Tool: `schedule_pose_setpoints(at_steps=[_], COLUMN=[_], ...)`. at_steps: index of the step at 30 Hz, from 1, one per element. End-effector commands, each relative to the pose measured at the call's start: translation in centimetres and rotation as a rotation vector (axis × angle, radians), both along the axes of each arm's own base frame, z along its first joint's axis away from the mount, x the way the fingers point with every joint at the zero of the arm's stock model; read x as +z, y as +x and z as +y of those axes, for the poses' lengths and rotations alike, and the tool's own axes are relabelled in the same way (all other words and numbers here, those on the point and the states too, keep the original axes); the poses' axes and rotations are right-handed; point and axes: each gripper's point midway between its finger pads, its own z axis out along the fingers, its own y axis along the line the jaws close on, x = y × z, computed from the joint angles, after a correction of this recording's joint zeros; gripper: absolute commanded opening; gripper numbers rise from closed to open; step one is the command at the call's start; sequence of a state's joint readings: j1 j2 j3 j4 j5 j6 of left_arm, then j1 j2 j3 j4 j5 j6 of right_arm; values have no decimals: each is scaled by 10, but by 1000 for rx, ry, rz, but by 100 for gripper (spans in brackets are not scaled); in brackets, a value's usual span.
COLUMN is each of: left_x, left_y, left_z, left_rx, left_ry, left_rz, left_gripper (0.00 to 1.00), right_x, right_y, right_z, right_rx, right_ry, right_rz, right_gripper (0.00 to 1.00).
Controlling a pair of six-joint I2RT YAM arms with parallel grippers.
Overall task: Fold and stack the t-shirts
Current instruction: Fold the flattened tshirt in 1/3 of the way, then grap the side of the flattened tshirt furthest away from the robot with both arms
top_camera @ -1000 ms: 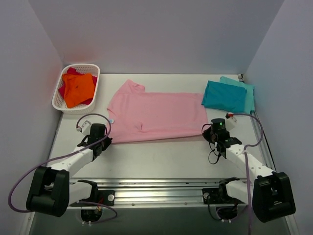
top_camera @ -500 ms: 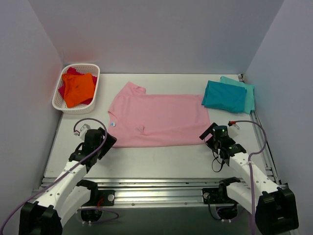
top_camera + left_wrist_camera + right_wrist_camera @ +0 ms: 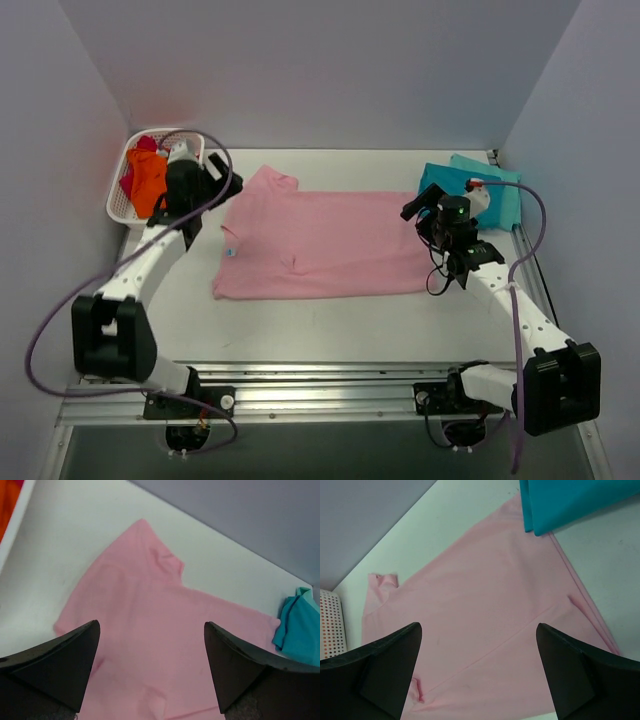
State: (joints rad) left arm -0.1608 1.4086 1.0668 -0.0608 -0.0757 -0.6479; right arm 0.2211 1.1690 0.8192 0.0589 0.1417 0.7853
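Both claws are wide open, holding nothing. The left claw (image 3: 150, 630) hovers by the sleeve end of the pink t-shirt (image 3: 320, 245), the right claw (image 3: 479, 627) by its hem. It lies flat mid-table, teal pile (image 3: 505, 200) at its far right corner.

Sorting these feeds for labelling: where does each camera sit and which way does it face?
Top external: above, behind the bases, looking down at the table; both arms show.
Left wrist: on the left arm, facing down at the pink t-shirt; open left gripper shows.
Right wrist: on the right arm, facing shirt and teal pile; open right gripper shows.
Shared: all show the pink t-shirt.
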Motion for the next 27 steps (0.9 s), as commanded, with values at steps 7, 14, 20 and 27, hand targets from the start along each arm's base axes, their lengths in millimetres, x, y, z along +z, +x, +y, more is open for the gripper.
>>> schedule_pose_setpoints(at_steps=[7, 14, 20, 27], left_x=[-69, -135, -143, -167], left_y=[174, 214, 220, 217], left_z=[-23, -42, -56, -67], left_rx=[-500, -567, -559, -551], left_ry=[-30, -77, -13, 8], left_rz=[34, 155, 160, 220], left_gripper=[92, 92, 93, 94], right_x=[13, 13, 18, 2], right_y=[-14, -14, -10, -9], right_z=[-9, -10, -9, -4], right_rx=[6, 17, 27, 49], right_ry=[-24, -41, -45, -36], right_rz=[-89, -96, -108, -74], right_gripper=[94, 94, 94, 94])
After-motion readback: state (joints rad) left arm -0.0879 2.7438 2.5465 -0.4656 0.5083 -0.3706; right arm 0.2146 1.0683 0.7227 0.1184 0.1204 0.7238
